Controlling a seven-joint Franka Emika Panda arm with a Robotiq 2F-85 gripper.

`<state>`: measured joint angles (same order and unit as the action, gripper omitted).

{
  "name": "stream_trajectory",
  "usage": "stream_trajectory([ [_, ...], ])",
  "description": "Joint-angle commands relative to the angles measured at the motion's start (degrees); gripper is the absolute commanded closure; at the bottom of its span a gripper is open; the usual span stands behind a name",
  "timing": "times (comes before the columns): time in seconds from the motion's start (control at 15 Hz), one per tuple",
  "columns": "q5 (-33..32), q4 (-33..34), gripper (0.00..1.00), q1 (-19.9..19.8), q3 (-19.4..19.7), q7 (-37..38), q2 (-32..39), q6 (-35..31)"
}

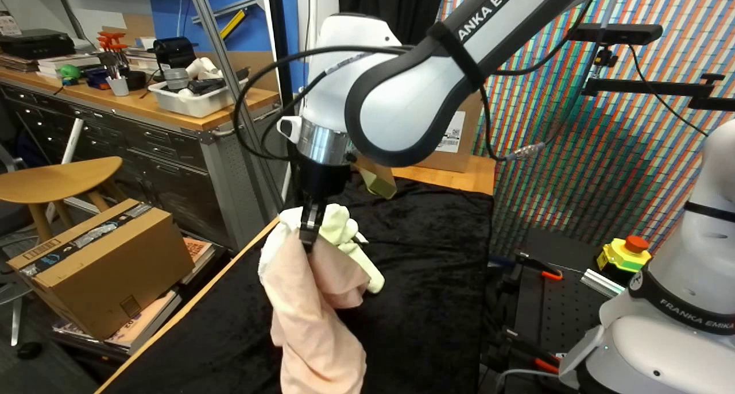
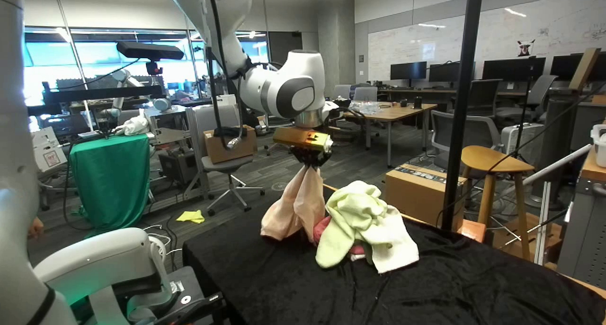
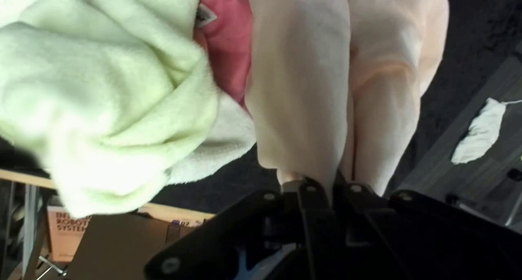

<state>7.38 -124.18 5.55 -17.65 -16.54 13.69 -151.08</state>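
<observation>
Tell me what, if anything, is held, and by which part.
The pincer holds the peach cloth by its gathered top, the rest draping below; whether edge or middle cannot be told.

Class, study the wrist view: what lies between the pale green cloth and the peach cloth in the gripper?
In the wrist view, pink fabric shows between the pale green cloth and the peach cloth, with whitish fabric lower down.

Soft Nap, Hard Shine

From here, the peach cloth (image 1: 313,319) looks soft and matt, while the light green towel (image 2: 348,216) is fluffy. The black tablecloth (image 1: 428,331) has velvet's crushed sheen. The arm (image 1: 402,112) looks like smooth white plastic, its collar (image 1: 322,143) polished metal; the dark gripper (image 3: 328,187) has glinting screw heads (image 3: 170,265). The cardboard box (image 1: 120,279) is matt under glossy tape (image 1: 92,239), the stool (image 1: 57,178) smooth wood.
</observation>
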Motion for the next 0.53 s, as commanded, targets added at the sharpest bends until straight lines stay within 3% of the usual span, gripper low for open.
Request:
stream_trajectory([
  [0.0, 1.76, -0.5, 0.96, -0.55, 1.7, -0.52, -4.78, -2.66],
  [0.47, -0.65, 0.87, 0.96, -0.74, 7.42, 3.67, -6.72, -6.41],
])
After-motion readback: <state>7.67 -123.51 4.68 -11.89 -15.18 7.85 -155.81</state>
